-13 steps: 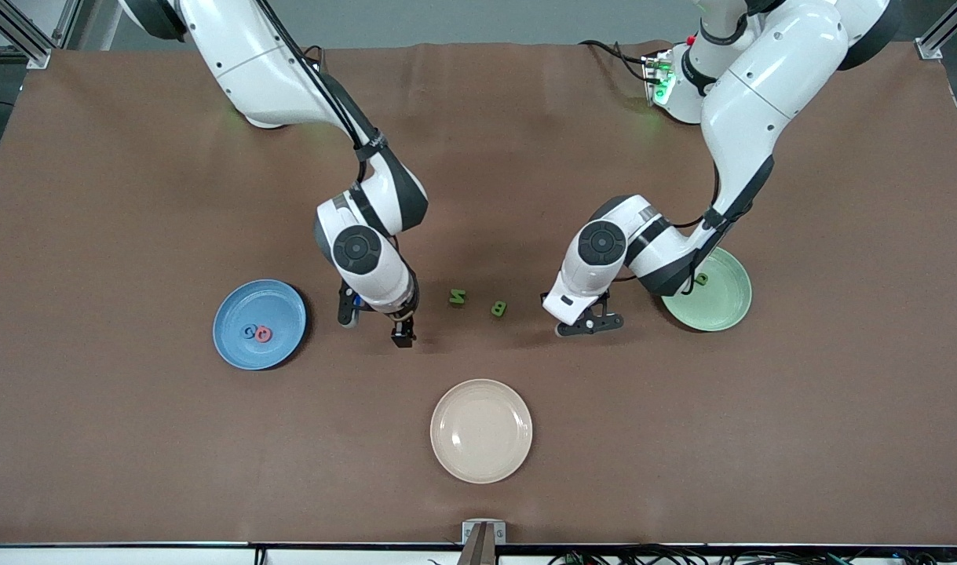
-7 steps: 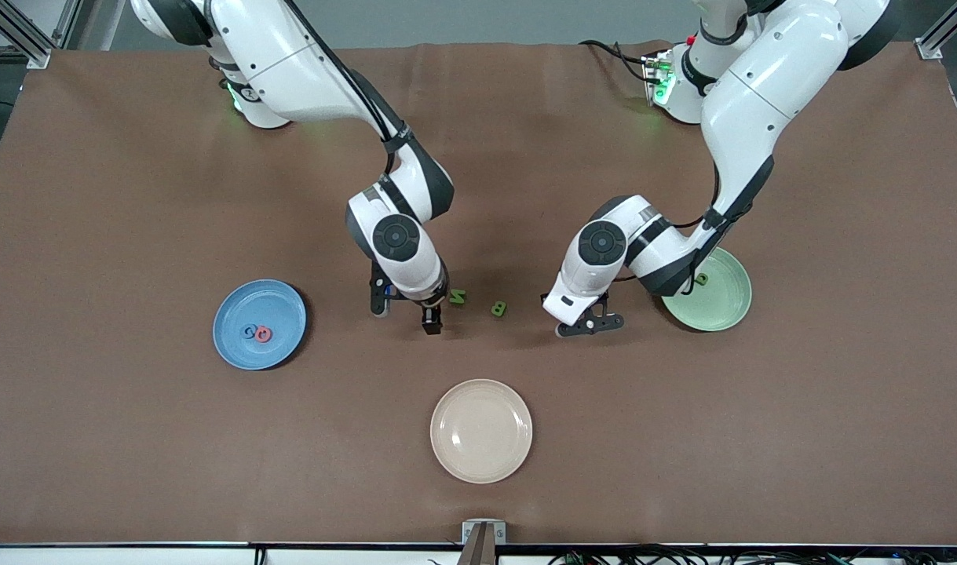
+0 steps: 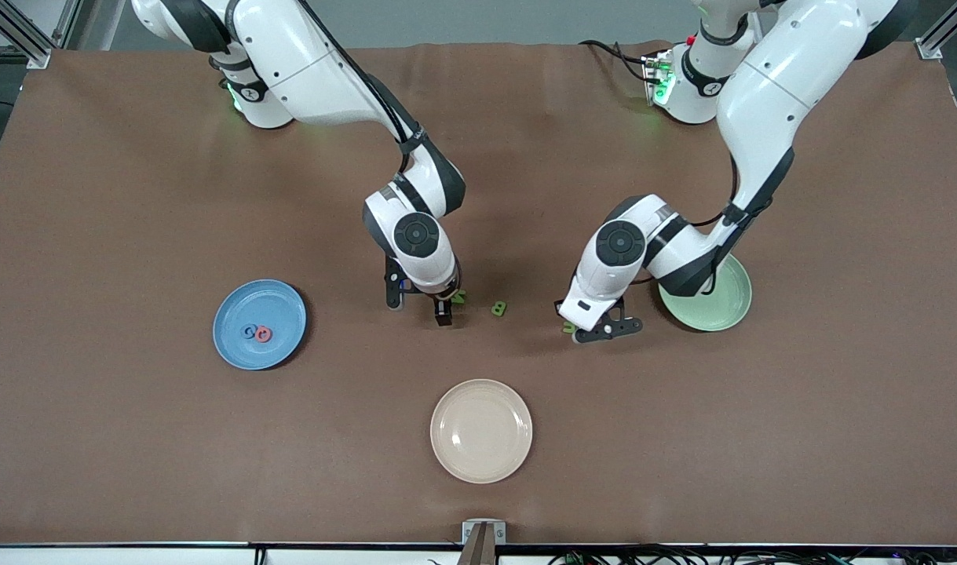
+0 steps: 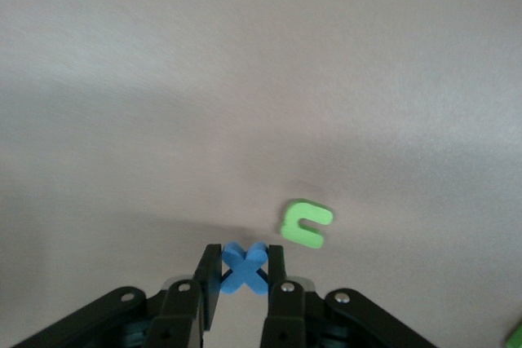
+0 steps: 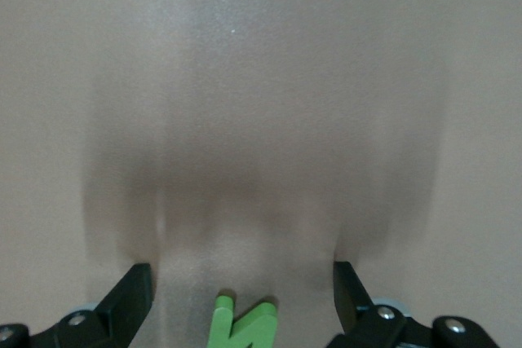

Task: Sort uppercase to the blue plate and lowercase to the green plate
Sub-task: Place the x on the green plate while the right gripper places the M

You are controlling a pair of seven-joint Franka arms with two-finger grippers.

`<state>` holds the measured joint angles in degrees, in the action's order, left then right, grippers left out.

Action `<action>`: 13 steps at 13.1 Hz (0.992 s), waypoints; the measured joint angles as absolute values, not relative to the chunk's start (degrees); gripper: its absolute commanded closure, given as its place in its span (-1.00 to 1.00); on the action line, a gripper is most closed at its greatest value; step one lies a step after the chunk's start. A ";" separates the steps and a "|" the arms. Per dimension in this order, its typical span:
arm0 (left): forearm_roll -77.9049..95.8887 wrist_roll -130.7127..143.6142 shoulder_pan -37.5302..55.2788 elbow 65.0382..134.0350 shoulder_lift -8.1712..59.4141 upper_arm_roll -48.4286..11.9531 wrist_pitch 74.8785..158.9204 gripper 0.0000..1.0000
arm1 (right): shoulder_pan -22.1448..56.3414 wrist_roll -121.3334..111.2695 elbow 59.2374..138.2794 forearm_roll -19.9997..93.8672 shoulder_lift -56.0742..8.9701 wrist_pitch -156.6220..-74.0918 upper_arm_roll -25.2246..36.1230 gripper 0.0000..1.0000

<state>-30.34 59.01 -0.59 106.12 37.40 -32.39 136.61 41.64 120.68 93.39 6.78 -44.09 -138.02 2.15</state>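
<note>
— Uppercase first: where are they, measured from the cream plate [image 3: 481,430]?

— The blue plate [image 3: 239,302] lies farther from the camera than the cream plate, toward the right arm's end. The blue G [image 3: 249,332] and the red-pink Q [image 3: 264,334] lie in it, touching.

— And the right gripper [image 3: 419,308]?

— It is low over the table [image 3: 133,439], above the green N [image 3: 460,297]. Its fingers stand wide apart, and the wrist view shows the N [image 5: 242,325] between them, untouched.

— Next along?

— The green B [image 3: 498,309] lies on the cloth, farther from the camera than the cream plate, just beside the N toward the left arm's end.

— The left gripper [image 3: 582,335]?

— It is over bare cloth, toward the left arm's end from the cream plate. Its fingers are clamped on the blue x [image 4: 245,266]. The green n [image 4: 306,223] lies on the table near them.

— The green plate [image 3: 725,306]?

— It is farther from the camera than the cream plate, toward the left arm's end, partly hidden under the left arm.
</note>
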 measured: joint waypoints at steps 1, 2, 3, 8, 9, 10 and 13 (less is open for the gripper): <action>-30.34 57.94 -3.01 107.71 35.53 -34.26 136.36 0.85 | 41.64 120.69 93.27 6.78 -44.10 -138.19 2.15 -0.96; -30.34 56.36 -6.76 109.64 33.78 -37.20 136.05 0.84 | 41.64 120.70 93.10 6.78 -44.11 -138.28 2.16 -0.95; -30.35 54.28 -11.24 111.65 32.42 -40.51 135.81 0.84 | 41.65 120.73 92.90 6.78 -44.10 -138.29 2.16 -0.90; -30.45 36.73 -35.78 121.96 28.08 -54.72 134.15 0.84 | 42.63 120.91 92.72 6.78 -44.19 -138.34 2.10 0.61; -31.17 34.22 -38.04 123.16 27.69 -55.71 134.04 0.84 | 42.64 120.91 92.56 6.78 -44.17 -138.54 2.12 0.97; -33.20 31.94 -40.30 124.43 27.23 -56.22 133.96 0.84 | 42.64 120.93 92.29 6.78 -44.14 -138.47 2.14 1.00; -40.22 26.62 -46.74 126.97 26.90 -56.59 134.36 0.84 | 42.27 120.86 91.86 6.78 -44.10 -138.37 2.68 1.00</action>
<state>-40.22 26.62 -46.74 126.97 26.90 -56.59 134.36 42.27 120.86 91.86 6.78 -44.10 -138.37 2.68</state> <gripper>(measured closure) 0.731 0.674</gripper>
